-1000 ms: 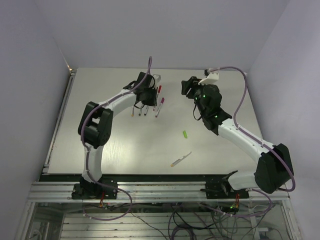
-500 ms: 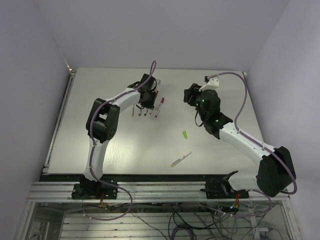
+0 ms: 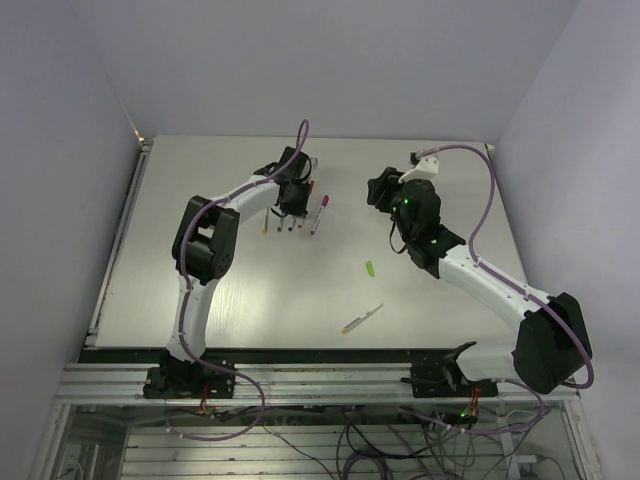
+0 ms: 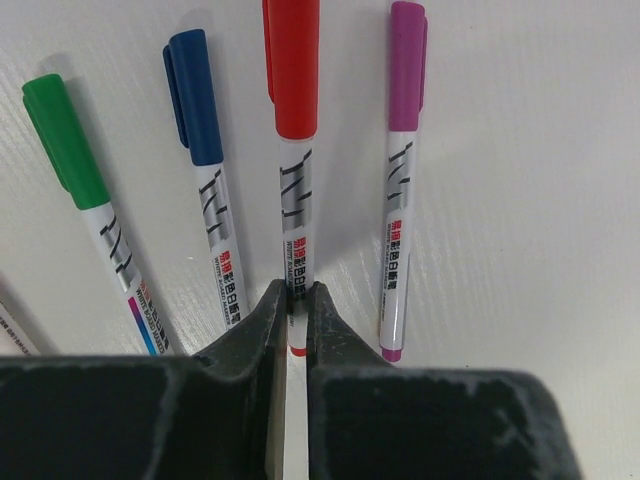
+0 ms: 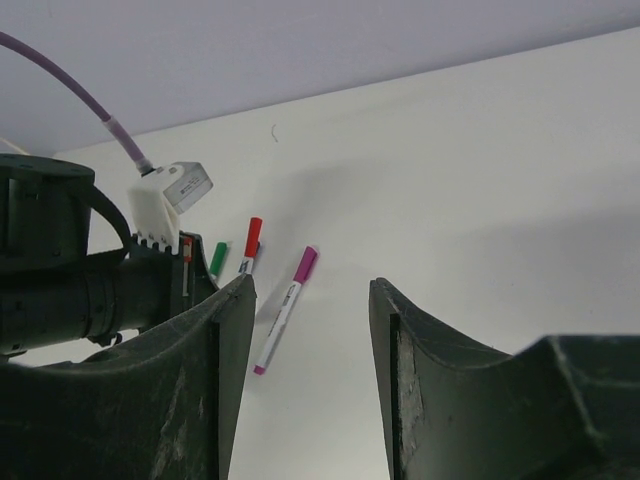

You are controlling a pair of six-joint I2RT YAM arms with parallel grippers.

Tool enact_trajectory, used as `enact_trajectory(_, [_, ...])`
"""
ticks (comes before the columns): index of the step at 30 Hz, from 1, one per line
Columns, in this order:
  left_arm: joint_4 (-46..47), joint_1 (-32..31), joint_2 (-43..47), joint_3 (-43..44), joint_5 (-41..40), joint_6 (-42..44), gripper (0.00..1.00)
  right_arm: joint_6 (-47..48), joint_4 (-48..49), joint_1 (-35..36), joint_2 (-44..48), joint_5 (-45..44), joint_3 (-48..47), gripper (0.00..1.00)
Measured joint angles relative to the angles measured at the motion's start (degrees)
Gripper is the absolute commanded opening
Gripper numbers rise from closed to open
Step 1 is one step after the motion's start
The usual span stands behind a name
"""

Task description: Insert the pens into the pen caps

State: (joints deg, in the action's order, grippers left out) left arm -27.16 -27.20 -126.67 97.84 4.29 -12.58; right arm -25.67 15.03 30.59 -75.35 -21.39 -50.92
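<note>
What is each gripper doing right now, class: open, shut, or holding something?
Left gripper: shut on the red pen.
Right gripper: open, holding nothing.

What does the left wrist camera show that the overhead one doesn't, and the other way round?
Only the left wrist view: print on the barrels, and the left gripper shut on the red-capped pen. Only the top view: the right arm, a loose light green cap and a lone pen nearer the bases. Both: the row of capped pens, the purple-capped pen at its end.
</note>
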Motion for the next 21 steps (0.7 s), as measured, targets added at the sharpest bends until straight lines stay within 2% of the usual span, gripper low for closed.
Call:
enact_trajectory(7, [0.55,0.26,-0.33,-0.02,1.25,-1.16,0.27,-0.72,-0.15,0.02,0.00,0.22,0.28,0.48])
enact_trajectory(21, [0.87,0.39,-0.83,-0.17,2.56,-1.86,0.30,-1.75,-0.57,0.02,0.00,0.83,0.81,0.46])
